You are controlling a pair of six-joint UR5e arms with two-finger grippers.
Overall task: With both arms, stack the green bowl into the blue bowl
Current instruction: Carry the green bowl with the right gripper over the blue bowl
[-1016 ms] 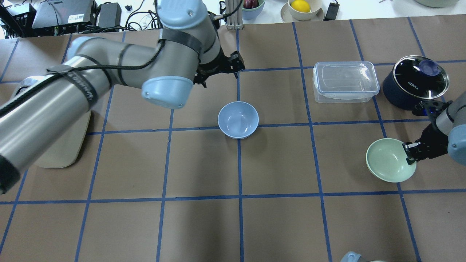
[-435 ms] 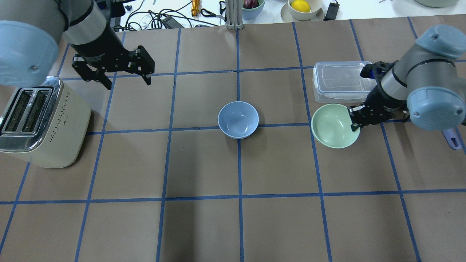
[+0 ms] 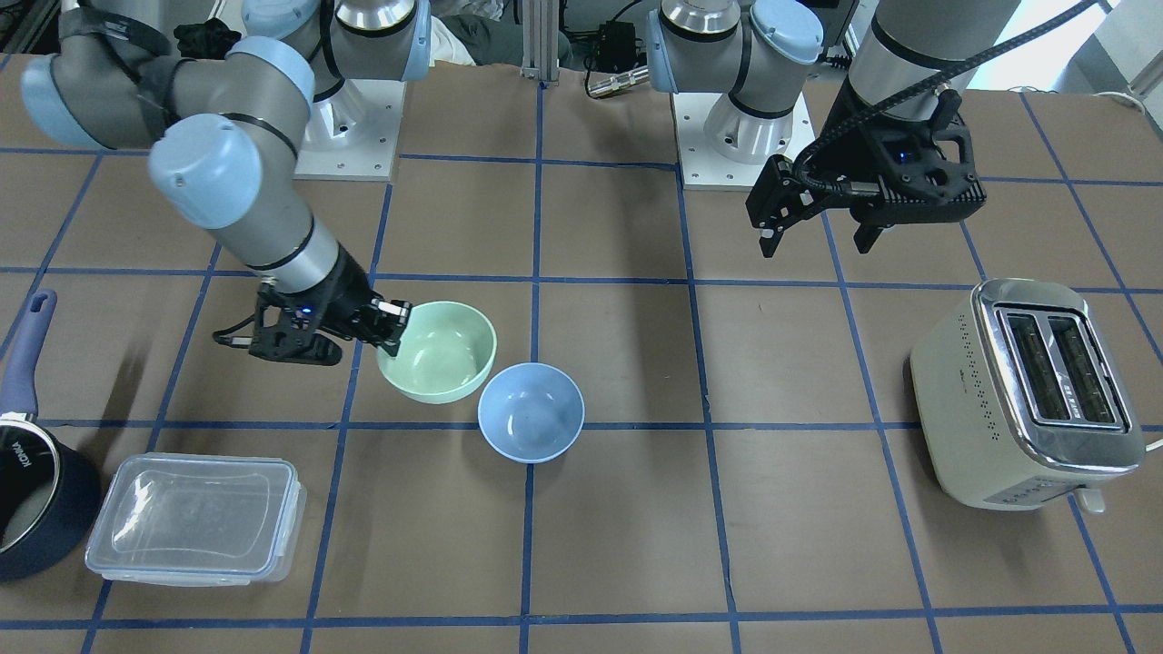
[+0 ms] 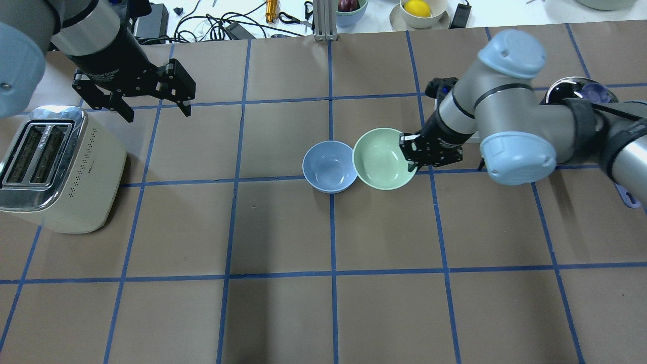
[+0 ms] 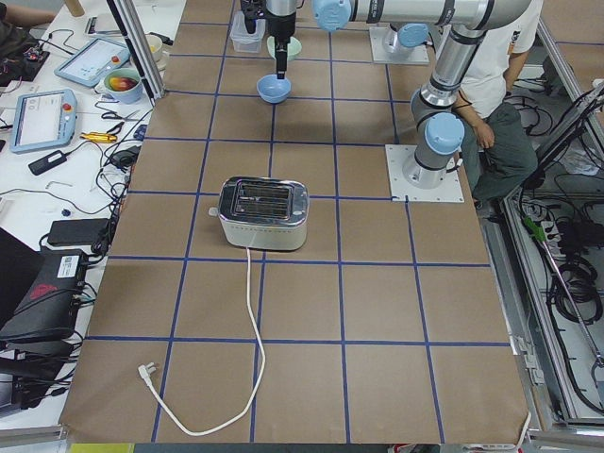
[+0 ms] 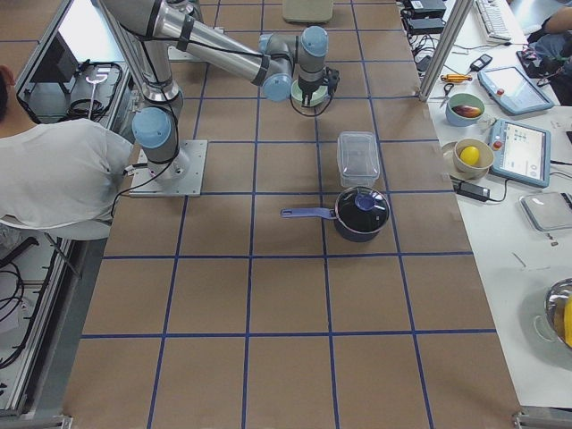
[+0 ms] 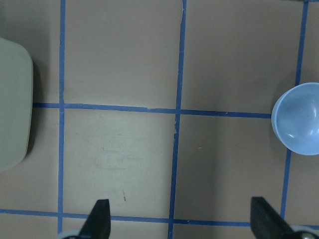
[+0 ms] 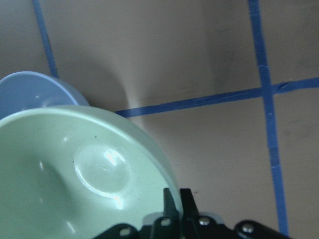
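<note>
Overhead exterior view: the right arm bends in toward the table's middle. Its right gripper (image 4: 410,154) is pinched onto the rim of the green bowl (image 4: 381,159), which is held in the air just beside the blue bowl (image 4: 328,167), rims overlapping. The left gripper (image 4: 156,114) hangs empty, jaws spread wide, near the toaster (image 4: 60,172) at the left end. The tabletop (image 4: 384,303) is brown paper with a grid of blue tape. The right arm hides most of the saucepan (image 4: 581,90).

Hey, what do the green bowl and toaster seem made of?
The green bowl looks like plastic or melamine: smooth, glossy, with bright highlights. The toaster has a cream painted or plastic body and a polished chrome-like metal top with mirror reflections.
</note>
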